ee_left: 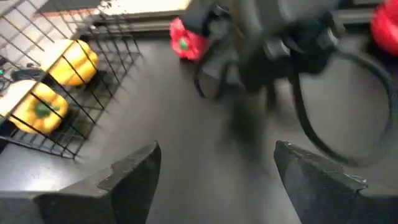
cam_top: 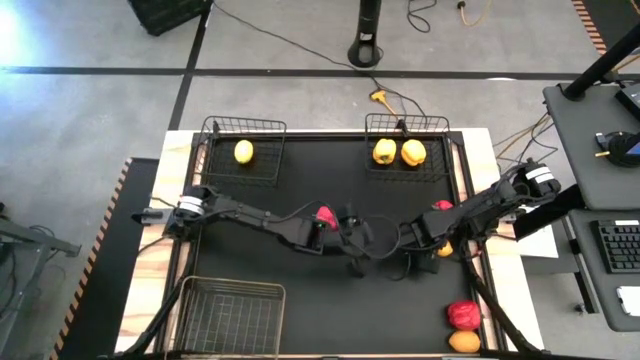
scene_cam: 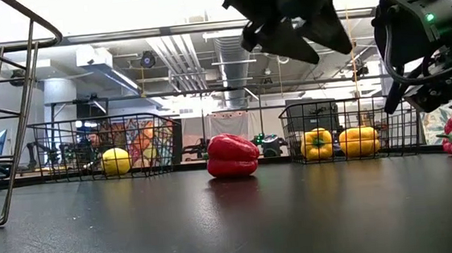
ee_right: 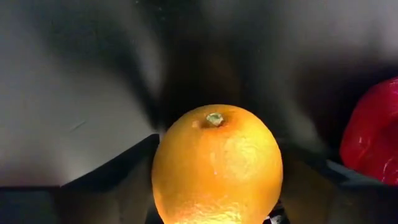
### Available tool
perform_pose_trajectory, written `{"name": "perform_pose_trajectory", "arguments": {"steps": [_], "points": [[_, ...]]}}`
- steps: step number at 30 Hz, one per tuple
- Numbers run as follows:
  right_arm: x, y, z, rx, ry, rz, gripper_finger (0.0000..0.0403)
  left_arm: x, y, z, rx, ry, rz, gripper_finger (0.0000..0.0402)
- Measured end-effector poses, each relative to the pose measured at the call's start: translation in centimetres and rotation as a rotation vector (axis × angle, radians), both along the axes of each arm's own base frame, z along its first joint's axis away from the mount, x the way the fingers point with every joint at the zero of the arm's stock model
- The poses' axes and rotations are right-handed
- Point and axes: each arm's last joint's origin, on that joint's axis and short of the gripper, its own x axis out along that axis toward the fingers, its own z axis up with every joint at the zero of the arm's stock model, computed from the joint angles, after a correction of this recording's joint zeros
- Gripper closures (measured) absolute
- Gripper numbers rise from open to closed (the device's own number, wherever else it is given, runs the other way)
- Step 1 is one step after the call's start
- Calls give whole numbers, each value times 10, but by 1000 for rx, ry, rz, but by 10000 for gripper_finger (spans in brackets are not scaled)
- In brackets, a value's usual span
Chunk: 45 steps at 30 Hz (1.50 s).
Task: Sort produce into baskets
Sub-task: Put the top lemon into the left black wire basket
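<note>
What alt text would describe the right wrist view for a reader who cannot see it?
An orange citrus fruit fills the centre, stem end up, sitting between the right gripper's dark fingers. Part of a red bell pepper shows at the edge, over the dark table.

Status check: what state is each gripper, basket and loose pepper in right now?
Left gripper: open, empty.
Right gripper: shut on orange.
Far left basket: holds one yellow fruit.
Far right basket: holds two yellow peppers.
Near left basket: empty.
Middle red pepper: loose, unsorted.
</note>
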Motion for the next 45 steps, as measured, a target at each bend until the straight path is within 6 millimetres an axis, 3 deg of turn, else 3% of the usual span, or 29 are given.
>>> {"name": "perform_pose_trajectory", "arguments": {"steps": [3,6,8,13,19,24,32,45], "points": [[0,0,0,1,0,2,166,-9,6,-16,20,129,17,110],[2,1,2,2,-8,11,166,-18,17,-27,26,185,86,112],[7,2,6,-8,-39,19,166,-23,19,-21,12,146,104,112],[31,6,30,-30,-171,78,165,-43,1,6,-27,-12,49,112],[67,2,54,-135,-448,205,168,-88,-19,27,-20,-70,-34,112],[101,-7,60,-113,-738,265,166,-128,-37,26,-68,-67,-89,112],[145,-12,42,-30,-940,272,165,-166,-55,29,-204,-44,-150,112],[197,-3,8,-45,-887,357,150,-170,-56,29,-237,-1,-142,112]]}}
